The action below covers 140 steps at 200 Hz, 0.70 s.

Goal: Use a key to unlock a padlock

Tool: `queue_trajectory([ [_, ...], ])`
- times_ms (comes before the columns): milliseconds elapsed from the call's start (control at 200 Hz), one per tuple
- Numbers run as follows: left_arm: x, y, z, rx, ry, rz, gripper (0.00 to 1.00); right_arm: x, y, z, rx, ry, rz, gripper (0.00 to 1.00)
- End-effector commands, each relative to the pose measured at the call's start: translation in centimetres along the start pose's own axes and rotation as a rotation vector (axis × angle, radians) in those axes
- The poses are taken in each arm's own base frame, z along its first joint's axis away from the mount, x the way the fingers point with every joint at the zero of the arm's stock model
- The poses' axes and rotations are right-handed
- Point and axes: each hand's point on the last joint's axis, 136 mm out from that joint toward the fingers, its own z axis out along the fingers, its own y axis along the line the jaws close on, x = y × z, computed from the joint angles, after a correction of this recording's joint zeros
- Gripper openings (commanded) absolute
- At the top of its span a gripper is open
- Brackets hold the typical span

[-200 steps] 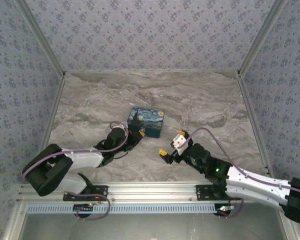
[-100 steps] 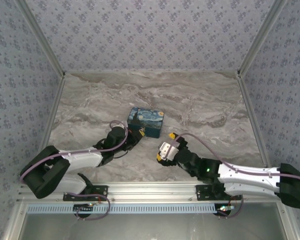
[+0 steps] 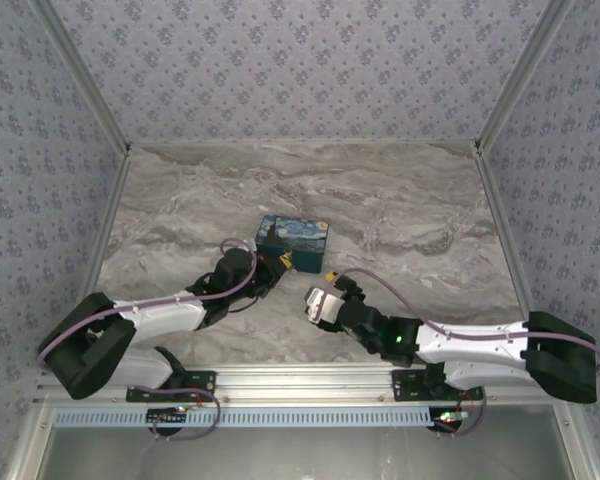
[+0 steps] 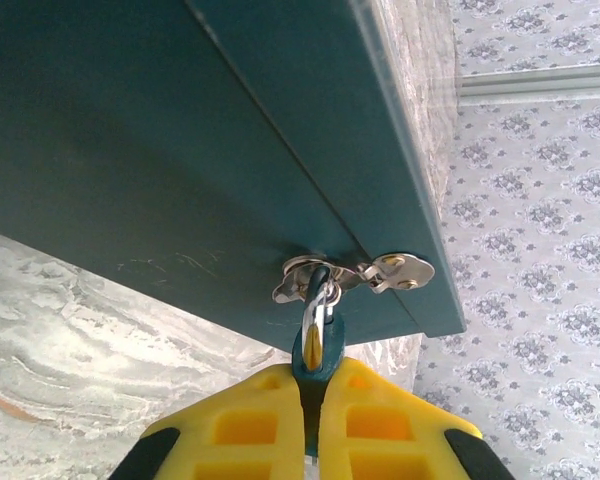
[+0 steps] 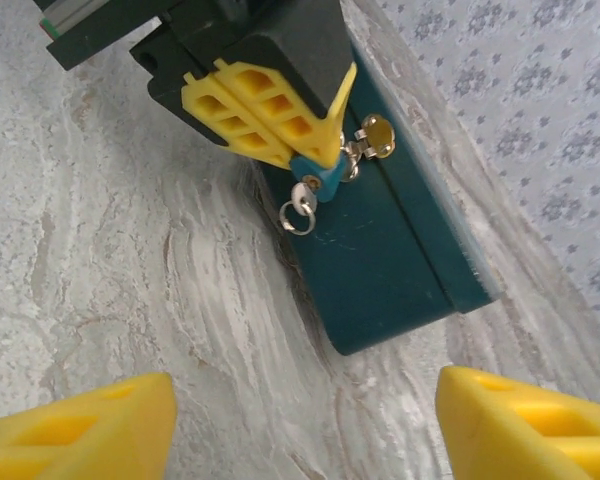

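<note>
Two matching arms: the left arm (image 3: 165,318) and the right arm (image 3: 475,348) both wear smooth white shells over chunky black joints, and each trails a looping mauve-grey cable (image 3: 160,302). A tiny green light (image 3: 398,342) glows on the right one. The left end effector (image 4: 313,385) and right end effector (image 5: 305,425) carry bright yellow fingers (image 5: 250,110) moulded with rectangular pockets, seated in black housings.

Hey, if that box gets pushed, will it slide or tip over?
Probably slides rather than tips: the box sits low and flat on the smooth table. It looks small, so likely light. The left gripper pinching the padlock on its hasp may steady it.
</note>
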Motion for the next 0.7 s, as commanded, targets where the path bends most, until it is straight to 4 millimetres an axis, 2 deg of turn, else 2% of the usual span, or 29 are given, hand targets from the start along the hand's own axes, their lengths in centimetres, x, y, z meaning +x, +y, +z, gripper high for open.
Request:
queue_trajectory([
  [0,0.2,-2.6,-0.5,0.066,0.016,-0.016,0.07,-2.4,-1.1,0.7,0.013,-0.089,0.081,0.61],
  [95,0.2,-2.8,-0.5,0.069,0.016,-0.020,0.06,-2.5,-1.2,1.5,0.003,-0.091,0.078,0.57],
  [265,0.2,-2.9,-0.6,0.072,0.017,-0.026,0.06,-2.9,-0.6,2.9,-0.002,-0.099,0.041,0.57],
  [695,0.3,-3.2,-0.8,0.083,0.023,-0.025,0.06,-3.6,0.0,5.7,-0.014,-0.106,0.018,0.44],
])
